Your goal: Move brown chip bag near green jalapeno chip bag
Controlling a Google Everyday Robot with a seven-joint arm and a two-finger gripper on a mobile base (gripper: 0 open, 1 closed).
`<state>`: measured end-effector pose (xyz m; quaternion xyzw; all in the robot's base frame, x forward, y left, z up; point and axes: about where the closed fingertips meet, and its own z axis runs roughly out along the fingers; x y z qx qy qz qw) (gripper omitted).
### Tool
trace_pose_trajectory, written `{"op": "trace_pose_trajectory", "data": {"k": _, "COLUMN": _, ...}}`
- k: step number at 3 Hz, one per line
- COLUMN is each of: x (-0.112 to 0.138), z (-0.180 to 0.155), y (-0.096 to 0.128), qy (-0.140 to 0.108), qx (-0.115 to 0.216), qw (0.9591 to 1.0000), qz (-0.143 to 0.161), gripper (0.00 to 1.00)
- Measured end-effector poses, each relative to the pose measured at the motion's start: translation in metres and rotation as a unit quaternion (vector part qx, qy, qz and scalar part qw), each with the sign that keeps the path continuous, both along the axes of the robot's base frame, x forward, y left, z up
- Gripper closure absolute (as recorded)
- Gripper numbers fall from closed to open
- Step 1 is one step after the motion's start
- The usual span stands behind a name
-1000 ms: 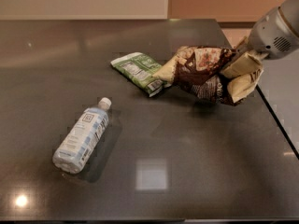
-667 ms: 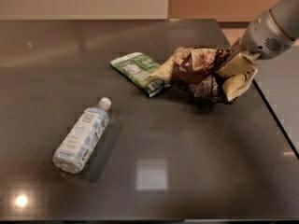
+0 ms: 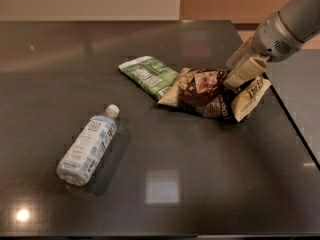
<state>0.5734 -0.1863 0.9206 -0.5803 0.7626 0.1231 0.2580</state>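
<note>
Brown chip bag (image 3: 205,91) has flopped flatter since a second ago, just below-left of the gripper (image 3: 244,70), corner touching the green jalapeno chip bag (image 3: 149,75). The gripper's let go. Placement looks basically done.

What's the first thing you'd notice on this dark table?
The big crinkly brown and tan chip bag right of centre, with the robot's beige end effector at its right end. Its left tip reaches a small flat green packet, and a clear plastic water bottle lies on its side, apart, at front left.
</note>
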Motion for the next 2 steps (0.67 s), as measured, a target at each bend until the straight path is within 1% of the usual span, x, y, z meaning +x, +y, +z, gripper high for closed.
{"op": "trace_pose_trajectory", "data": {"k": 1, "x": 0.001, "z": -0.0011, "y": 0.0013, "qy": 0.0, "qx": 0.0, "qw": 1.0, "qz": 0.001, "gripper": 0.0}}
{"op": "trace_pose_trajectory", "data": {"k": 2, "x": 0.0011, "z": -0.0011, "y": 0.0014, "qy": 0.0, "qx": 0.0, "qw": 1.0, "qz": 0.001, "gripper": 0.0}}
